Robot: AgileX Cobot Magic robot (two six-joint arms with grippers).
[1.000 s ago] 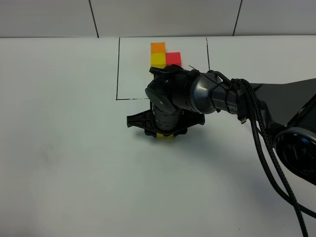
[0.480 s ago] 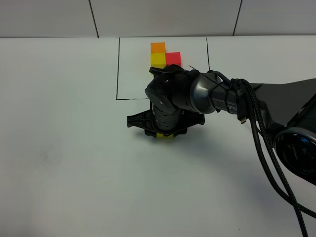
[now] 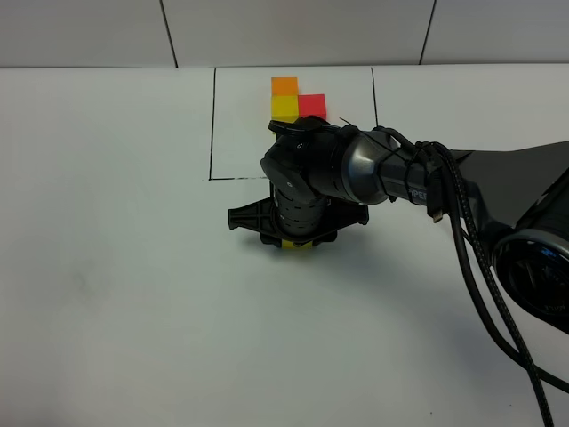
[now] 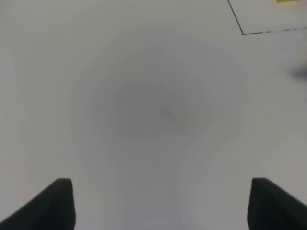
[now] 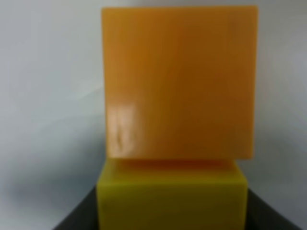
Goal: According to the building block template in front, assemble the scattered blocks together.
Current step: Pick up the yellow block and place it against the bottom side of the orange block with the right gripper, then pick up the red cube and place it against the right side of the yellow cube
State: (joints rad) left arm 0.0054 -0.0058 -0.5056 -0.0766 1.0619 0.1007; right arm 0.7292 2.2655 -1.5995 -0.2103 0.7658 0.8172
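Yellow block [image 5: 171,199]: it sits on the table just outside the near side of the drawn rectangle, pinched between two dark fingers.
Risk at the seam: the orange block [image 5: 180,81] lies just beyond it and looks shifted a little to one side. If we push on like this, we judge the pair may close up out of line.
Risk on release: if the fingers open with a drag, the yellow block may turn or pull away from the orange one. Smooth cubes on a smooth top slide easily.
Risk of blind work: from above, the arm hides both loose blocks but for a yellow sliver, so we would not see a slip there.
Look of the blocks: plain glossy cubes of like size, with flat faces and crisp edges. The orange one shows a soft glare patch.
Right gripper [image 3: 297,236]: it points straight down, closed on the yellow block.
Template [image 3: 293,100]: orange behind yellow, with red beside the yellow, at the far side of the black line [image 3: 213,124].
Left gripper [image 4: 160,206]: its fingers stand wide apart with nothing between them, over bare table [image 4: 144,105].
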